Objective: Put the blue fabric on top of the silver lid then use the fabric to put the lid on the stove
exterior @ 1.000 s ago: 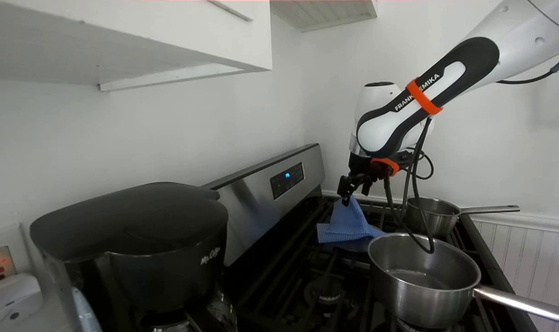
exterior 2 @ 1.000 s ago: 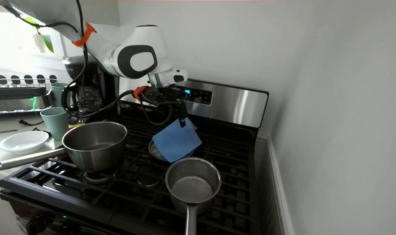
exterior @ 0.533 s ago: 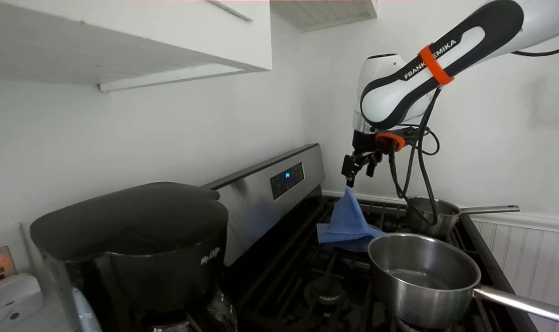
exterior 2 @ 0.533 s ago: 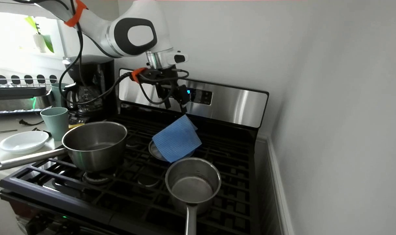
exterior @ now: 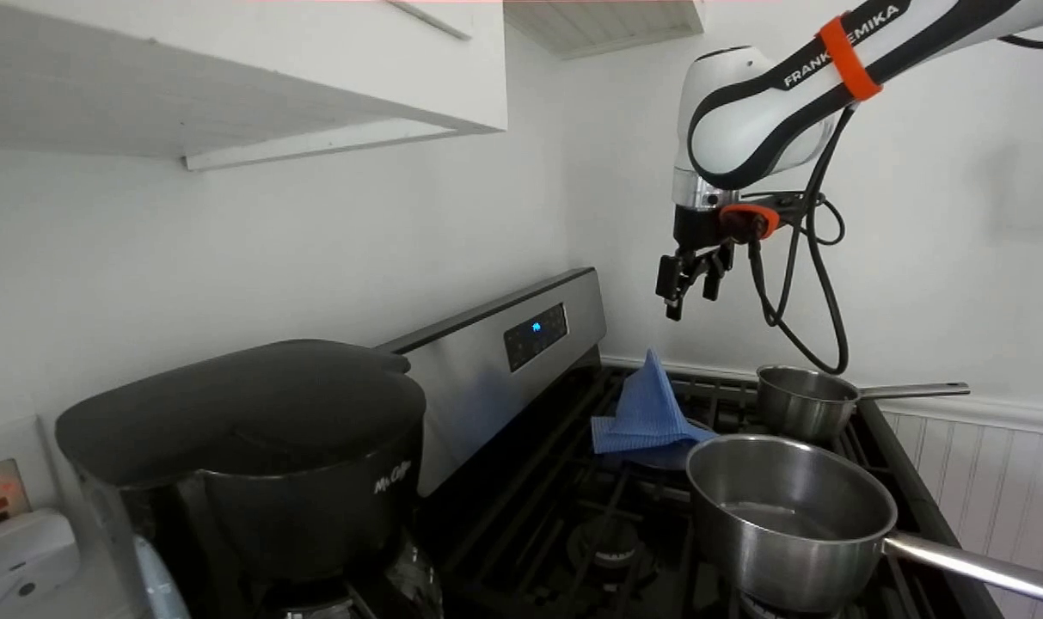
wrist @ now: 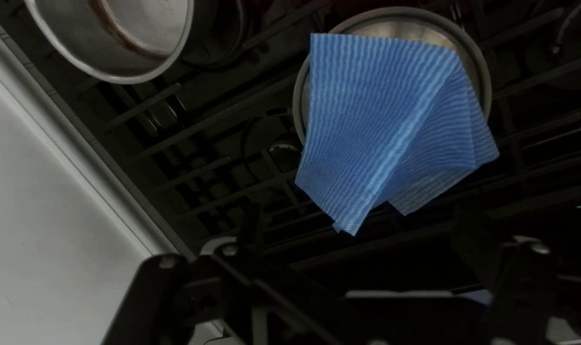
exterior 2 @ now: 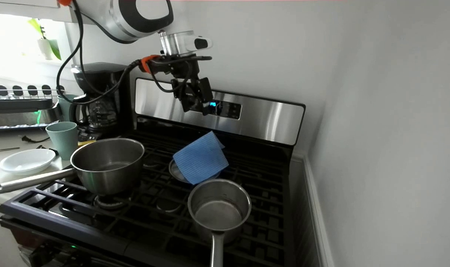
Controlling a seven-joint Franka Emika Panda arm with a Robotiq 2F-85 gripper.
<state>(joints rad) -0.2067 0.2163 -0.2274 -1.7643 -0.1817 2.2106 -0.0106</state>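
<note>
Two fingers [exterior: 669,275] stand well apart with nothing between them: the pincer [exterior: 692,304] is released and hangs above the stove [exterior 2: 269,193]. Below the pincer, at six o'clock in an exterior view and touching neither finger, the blue cloth [exterior 2: 201,159] drapes over the silver lid [exterior 2: 177,172], one fold standing up in a peak. The wrist view shows the lid's rim bare at nine o'clock and from eleven round to three; its middle is covered. Farther out from the cloth in an exterior view, a small saucepan [exterior 2: 219,211] sits at five o'clock and a larger saucepan [exterior 2: 108,168] at nine.

As for progress, the cloth is on the lid, so the first half looks done. The lid already lies on the stove, with no pot visible under it, so the second half may be met too. Whether this is its intended spot cannot be told; if not, gripping it through the cloth and shifting it would be left.
</note>
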